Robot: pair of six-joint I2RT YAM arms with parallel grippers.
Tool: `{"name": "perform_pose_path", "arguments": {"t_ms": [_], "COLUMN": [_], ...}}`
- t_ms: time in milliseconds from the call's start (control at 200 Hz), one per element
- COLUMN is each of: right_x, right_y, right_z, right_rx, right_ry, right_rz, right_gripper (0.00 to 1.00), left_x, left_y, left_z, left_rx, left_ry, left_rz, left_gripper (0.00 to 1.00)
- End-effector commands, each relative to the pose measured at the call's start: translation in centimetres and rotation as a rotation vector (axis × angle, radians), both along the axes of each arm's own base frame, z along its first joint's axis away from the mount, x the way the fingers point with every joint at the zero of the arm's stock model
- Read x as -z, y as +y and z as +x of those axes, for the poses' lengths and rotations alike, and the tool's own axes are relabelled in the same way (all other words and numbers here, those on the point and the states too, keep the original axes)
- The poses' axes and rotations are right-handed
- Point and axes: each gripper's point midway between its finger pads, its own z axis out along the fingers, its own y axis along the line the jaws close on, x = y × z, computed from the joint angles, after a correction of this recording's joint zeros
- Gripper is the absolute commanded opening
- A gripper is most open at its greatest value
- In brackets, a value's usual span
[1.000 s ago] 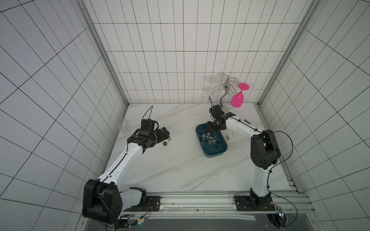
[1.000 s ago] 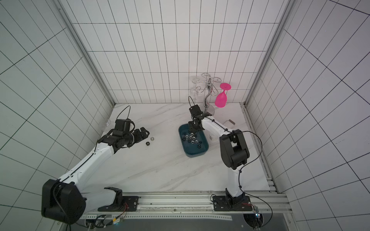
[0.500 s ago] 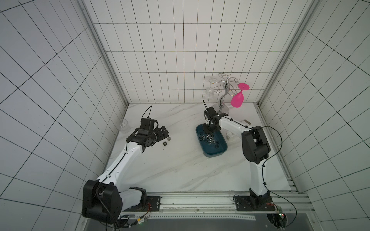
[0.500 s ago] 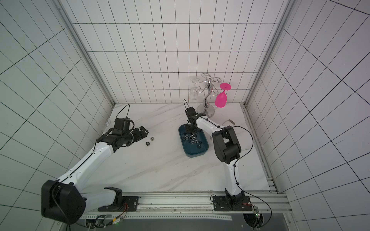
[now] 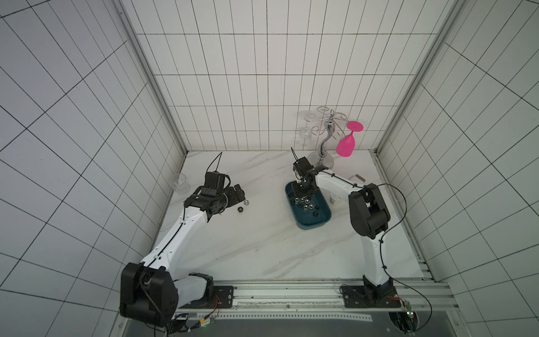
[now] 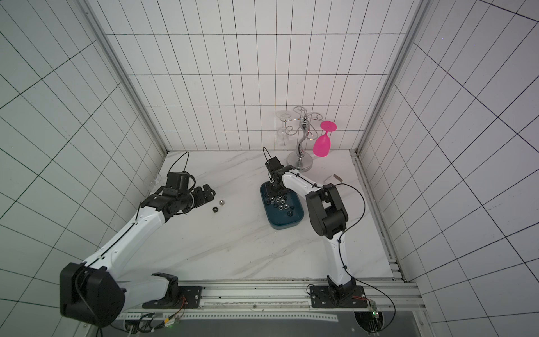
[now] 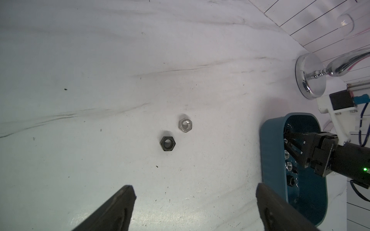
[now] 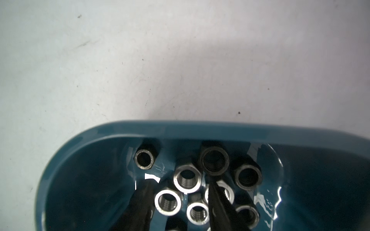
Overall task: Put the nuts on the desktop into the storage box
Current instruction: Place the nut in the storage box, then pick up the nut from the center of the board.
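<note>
Right fingers [image 5: 303, 192] shifted over the storage box [image 5: 316, 227] and parted.
Release judged complete; boxed nuts [image 8: 187, 180] lie between them. Left fingers [image 5: 238, 195], spread wide, face 2 nuts [image 7: 167, 143] on the table [image 5: 248, 248].

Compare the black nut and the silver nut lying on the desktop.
The black nut is dark and matte; the silver nut is bright and shiny. The silver nut lies slightly nearer the storage box than the black nut. Both are hexagonal, lie flat on the desktop, and sit close together without touching.
</note>
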Motion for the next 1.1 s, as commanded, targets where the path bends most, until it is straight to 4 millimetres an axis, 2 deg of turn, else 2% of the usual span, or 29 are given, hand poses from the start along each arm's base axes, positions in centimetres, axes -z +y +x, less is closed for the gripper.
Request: {"name": "perform_pose_path", "arguments": {"t_ms": [0,105,195,280,370,560,695,870,1094], "right_x": [-5.7,-8.2,-9.1,-8.5,-7.0,-4.6,-2.8,-0.3,1.4], "right_y": [2.1,5.3,8.5,11.2,13.9,19.1,21.4,23.2,24.9], "right_z": [-1.3,-3.6,-5.6,-7.1,-8.2,-10.3,-10.7,-11.0,-11.3], "right_rx": [-0.058,-0.15,-0.221,-0.264,-0.306,-0.413,-0.459,-0.498,-0.523], "right_ry": [-0.109,-0.181,-0.193,-0.167,-0.143,-0.132,-0.127,-0.121,-0.121], "right_rz": [0.061,0.091,0.136,0.16,0.162,0.157,0.133,0.084,0.069], "right_gripper": [0.49,0.51,0.54,0.55,0.56,0.62,0.63,0.63,0.63], "left_x": [-1.2,-0.8,-0.2,0.3,0.3,0.5,0.6,0.3,-0.2], "left_y": [0.9,2.6,4.5,6.5,8.2,10.1,11.5,14.1,15.1], "left_z": [0.6,0.6,0.5,0.2,-0.3,-1.5,-2.4,-3.8,-4.7], "left_rx": [-0.028,-0.083,-0.134,-0.186,-0.236,-0.313,-0.372,-0.487,-0.526], "left_ry": [-0.033,-0.015,0.013,0.038,0.045,0.035,0.04,0.022,-0.034], "left_rz": [0.038,0.027,-0.019,-0.033,-0.028,-0.001,0.028,0.05,0.085], "left_gripper": [0.98,0.98,0.98,0.98,0.98,0.98,0.98,0.98,0.98]}}
